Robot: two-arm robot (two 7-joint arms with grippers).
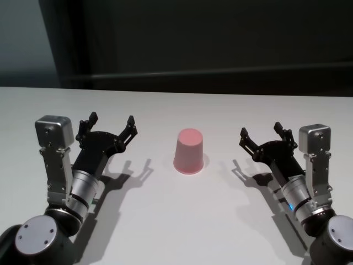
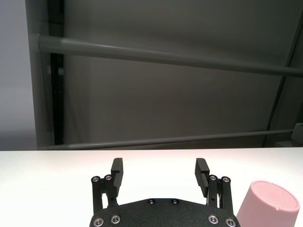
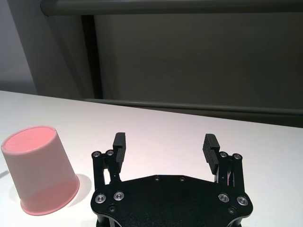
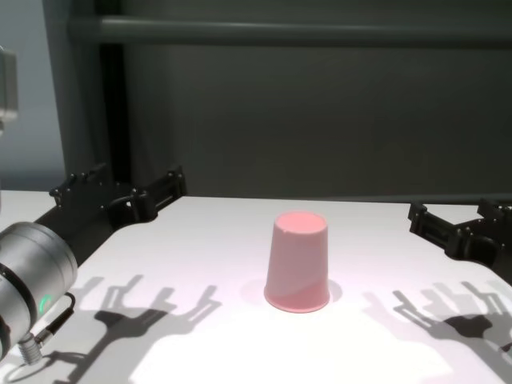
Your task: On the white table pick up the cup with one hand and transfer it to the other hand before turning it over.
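The salmon-pink cup stands upside down, rim on the white table, midway between both arms; it also shows in the chest view as the cup. My left gripper hovers to the cup's left, open and empty. My right gripper sits to the cup's right, also open and empty. In the left wrist view the left gripper has the cup off to one side; in the right wrist view the right gripper has the cup beside it, apart from both fingers.
A dark wall with horizontal rails runs behind the table's far edge. Shadows of both grippers fall on the tabletop beside the cup.
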